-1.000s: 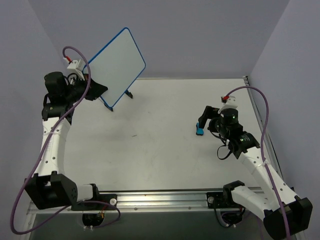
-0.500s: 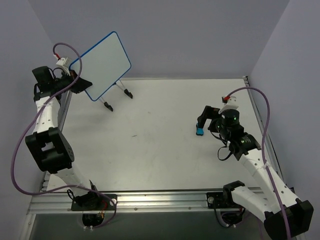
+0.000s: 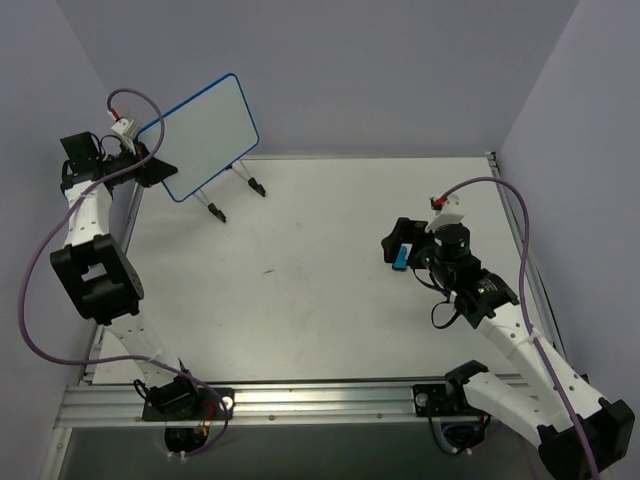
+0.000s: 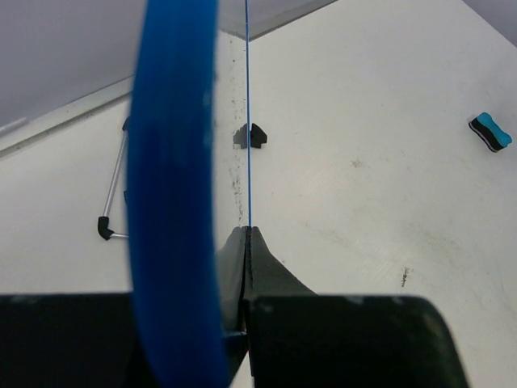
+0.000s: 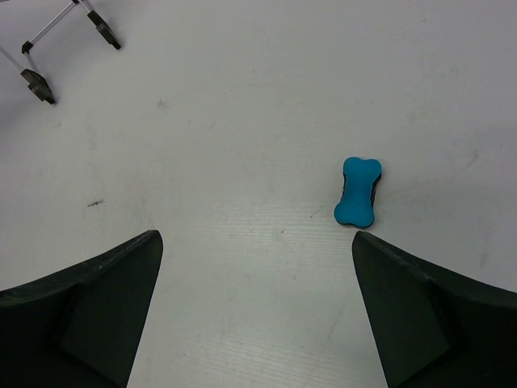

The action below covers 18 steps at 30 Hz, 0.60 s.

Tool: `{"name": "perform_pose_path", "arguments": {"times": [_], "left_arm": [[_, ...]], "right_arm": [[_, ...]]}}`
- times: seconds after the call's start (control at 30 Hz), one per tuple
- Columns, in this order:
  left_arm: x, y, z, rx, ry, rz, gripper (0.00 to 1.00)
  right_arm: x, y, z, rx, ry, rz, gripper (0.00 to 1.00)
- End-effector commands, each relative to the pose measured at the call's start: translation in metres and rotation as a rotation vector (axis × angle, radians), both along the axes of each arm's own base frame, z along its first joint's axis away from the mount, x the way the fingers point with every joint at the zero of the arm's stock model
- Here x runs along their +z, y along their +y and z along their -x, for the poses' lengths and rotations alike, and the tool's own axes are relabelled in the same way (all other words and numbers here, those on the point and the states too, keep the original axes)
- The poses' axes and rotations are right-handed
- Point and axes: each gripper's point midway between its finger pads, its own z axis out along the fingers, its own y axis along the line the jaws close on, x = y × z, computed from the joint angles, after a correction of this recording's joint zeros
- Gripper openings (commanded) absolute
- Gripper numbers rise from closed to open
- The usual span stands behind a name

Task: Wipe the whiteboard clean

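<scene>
The whiteboard (image 3: 205, 132), white with a thin blue frame and a blank face, is held up tilted at the far left over the table's back corner. My left gripper (image 3: 152, 170) is shut on its lower left edge. In the left wrist view the frame (image 4: 174, 202) runs edge-on past the closed fingers (image 4: 266, 271). The small blue eraser (image 3: 399, 256) lies on the table at the right, just under my right gripper (image 3: 398, 242). That gripper (image 5: 256, 238) stands wide open and holds nothing, with the eraser (image 5: 358, 191) on the table just ahead of its right fingertip.
The thin wire easel stand (image 3: 232, 195) stands on the table below the whiteboard, its black feet (image 5: 36, 85) at the top left of the right wrist view. The eraser (image 4: 491, 132) shows far right in the left wrist view. Purple walls close in the table on three sides.
My left arm has swung the whiteboard left and back and lowered it. My right gripper has opened wider and shifted slightly left; the eraser stays on the table.
</scene>
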Motion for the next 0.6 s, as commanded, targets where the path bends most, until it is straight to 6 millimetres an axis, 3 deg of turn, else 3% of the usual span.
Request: {"name": "perform_pose_path", "arguments": {"times": [0.0, 0.57], "left_arm": [[0.023, -0.002, -0.005, -0.089, -0.119, -0.019, 0.02], [-0.028, -0.007, -0.015, -0.118, -0.038, 0.007, 0.02]], "right_arm": [[0.010, -0.001, 0.001, -0.018, -0.045, 0.025, 1.00], [0.007, 0.006, 0.005, -0.002, -0.039, 0.035, 1.00]]}}
